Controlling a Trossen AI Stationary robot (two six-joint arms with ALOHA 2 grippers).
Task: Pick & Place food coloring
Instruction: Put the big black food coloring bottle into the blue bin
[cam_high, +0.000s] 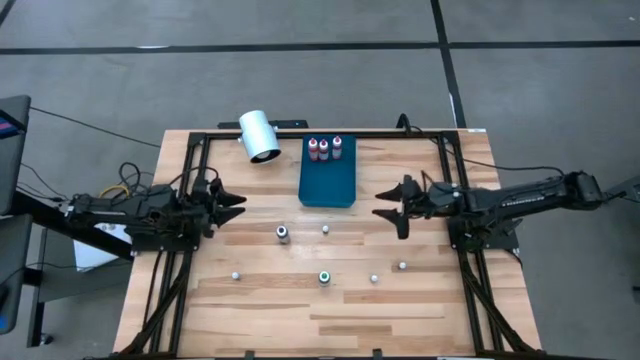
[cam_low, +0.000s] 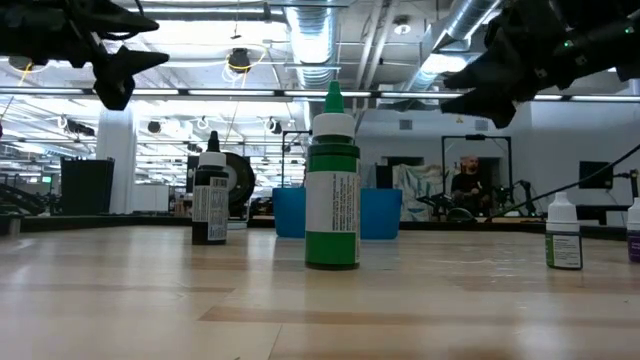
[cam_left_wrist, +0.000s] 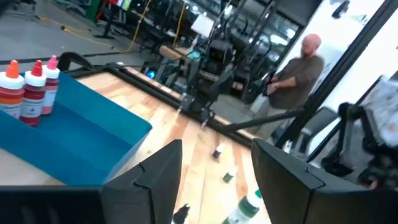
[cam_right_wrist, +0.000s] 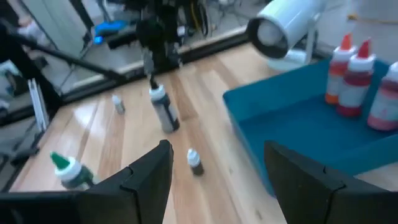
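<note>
Reaching in from the table's left edge, the left arm lies roughly level, its left gripper (cam_high: 236, 203) raised above the wood with fingers apart and nothing between them. The right arm mirrors it from the right edge, and the right gripper (cam_high: 385, 203) also hangs above the surface with its fingers spread wide and empty. Both grippers point toward the middle of the table, well apart from each other, with the blue tray (cam_high: 330, 185) between them near the far edge.

3 food coloring bottles (cam_high: 324, 148) with red and pink bodies stand upright in a row at the tray's far end; the rest of the tray is bare. On the open wood nearer the front stand 6 more bottles, all upright and well apart: a dark bottle (cam_high: 283, 233) near the left gripper, a small whitish one (cam_high: 325, 229) just in front of the tray, a green bottle (cam_high: 324, 276) toward the middle front, and 3 small ones at (cam_high: 236, 273), (cam_high: 374, 278) and (cam_high: 402, 266).

A large white cylinder (cam_high: 259, 135) lies tilted over the table's far edge, left of the tray. A dark frame (cam_high: 420, 135) runs along the far edge and both sides. The front strip of the table holds no bottles. A person (cam_left_wrist: 300, 71) stands in the room beyond.
</note>
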